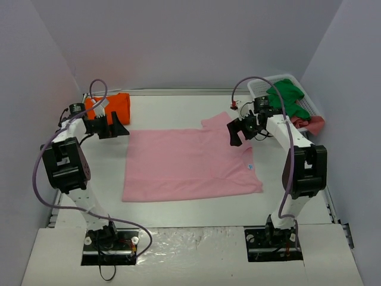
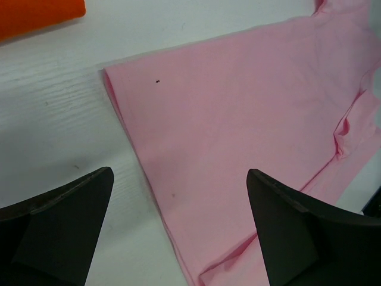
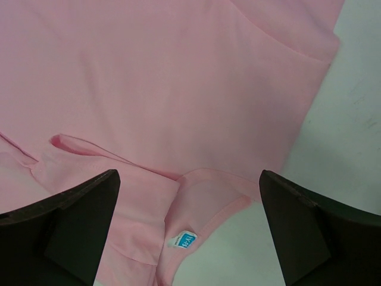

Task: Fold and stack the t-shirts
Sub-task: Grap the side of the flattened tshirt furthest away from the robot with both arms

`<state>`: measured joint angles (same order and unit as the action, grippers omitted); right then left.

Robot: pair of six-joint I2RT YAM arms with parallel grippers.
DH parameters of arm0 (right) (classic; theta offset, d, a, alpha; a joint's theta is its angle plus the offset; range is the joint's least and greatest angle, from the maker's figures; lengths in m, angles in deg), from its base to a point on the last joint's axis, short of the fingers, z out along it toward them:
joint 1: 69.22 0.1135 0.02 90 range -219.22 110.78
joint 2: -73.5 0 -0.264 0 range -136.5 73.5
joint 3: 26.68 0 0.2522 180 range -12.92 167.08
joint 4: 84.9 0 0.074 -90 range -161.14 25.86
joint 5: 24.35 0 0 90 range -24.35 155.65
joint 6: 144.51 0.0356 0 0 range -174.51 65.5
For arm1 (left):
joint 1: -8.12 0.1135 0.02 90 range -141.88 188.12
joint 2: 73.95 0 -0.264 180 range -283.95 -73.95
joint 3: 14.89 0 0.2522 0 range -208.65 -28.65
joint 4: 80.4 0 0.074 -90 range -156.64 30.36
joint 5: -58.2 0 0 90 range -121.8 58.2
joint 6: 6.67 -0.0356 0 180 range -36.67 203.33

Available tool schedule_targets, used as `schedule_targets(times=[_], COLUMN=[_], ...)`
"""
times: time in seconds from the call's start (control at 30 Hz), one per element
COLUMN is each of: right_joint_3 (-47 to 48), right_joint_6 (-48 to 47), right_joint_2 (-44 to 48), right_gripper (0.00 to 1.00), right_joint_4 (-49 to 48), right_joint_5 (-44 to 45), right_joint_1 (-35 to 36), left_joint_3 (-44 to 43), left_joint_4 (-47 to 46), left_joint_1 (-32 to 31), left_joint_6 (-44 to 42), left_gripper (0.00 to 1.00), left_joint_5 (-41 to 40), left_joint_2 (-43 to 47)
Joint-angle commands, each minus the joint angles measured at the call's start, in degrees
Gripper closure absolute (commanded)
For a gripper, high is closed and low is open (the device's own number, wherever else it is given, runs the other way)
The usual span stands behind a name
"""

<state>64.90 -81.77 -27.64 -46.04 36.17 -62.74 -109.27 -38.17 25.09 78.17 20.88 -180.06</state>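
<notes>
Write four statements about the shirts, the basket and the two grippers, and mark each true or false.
1. The pink t-shirt lies spread out on the table. True.
2. The orange t-shirt is stacked on the pink one. False: it sits apart from it, at the table's far left corner.
3. The left gripper and the right gripper both have their fingers open and hold nothing. True.
4. The white basket is empty. False: a green cloth lies in it.
</notes>
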Motion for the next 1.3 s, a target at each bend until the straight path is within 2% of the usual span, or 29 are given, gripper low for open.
schedule_targets(times=[0.0, 0.17, 0.63, 0.87, 0.97, 1.0, 1.07, 1.2, 1.27], right_joint_3=[0.05, 1.1, 2.51, 2.51, 2.6, 2.51, 2.34, 2.16, 2.07], right_joint_6=[-1.74, -3.76, -6.13, -6.04, -5.96, -5.96, -6.04, -6.31, -6.39], right_joint_2=[-2.3, -4.85, -10.39, -11.97, -12.41, -12.41, -12.41, -12.41, -12.59], right_gripper=[0.0, 0.0, 0.0, 0.0, 0.0, 0.0, 0.0, 0.0, 0.0], right_joint_4=[3.2, 6.01, 9.53, 9.7, 9.79, 9.79, 9.97, 9.97, 10.14], right_joint_5=[0.73, -0.84, -1.03, 0.12, 1.0, 1.0, 1.09, 1.26, 1.44], right_joint_1=[-0.24, -0.33, -0.5, -0.68, -0.68, -0.68, -0.85, -0.77, -0.85], left_joint_3=[-3.93, -7.79, -12.8, -17.99, -20.18, -22.02, -23.7, -23.27, -23.53], left_joint_4=[-2.36, -0.43, -6.93, -4.91, -1.5, 1.91, 5.61, 5.63, 6.59], left_joint_1=[0.25, 0.25, -0.8, -2.64, -3.96, -4.31, -5.45, -6.25, -6.43], left_joint_6=[4.02, 0.51, -1.07, -2.12, -4.4, -5.63, -10.28, -10.82, -12.31], left_gripper=[0.06, 0.06, 0.06, 0.06, 0.02, 0.1, 0.13, 0.18, 0.23], left_joint_5=[9.44, 11.12, 8.4, 9.72, 11.29, 11.65, 11.91, 11.48, 10.51], left_joint_2=[-3.48, -10.86, -19.39, -23.09, -25.02, -25.55, -26.52, -26.35, -26.61])
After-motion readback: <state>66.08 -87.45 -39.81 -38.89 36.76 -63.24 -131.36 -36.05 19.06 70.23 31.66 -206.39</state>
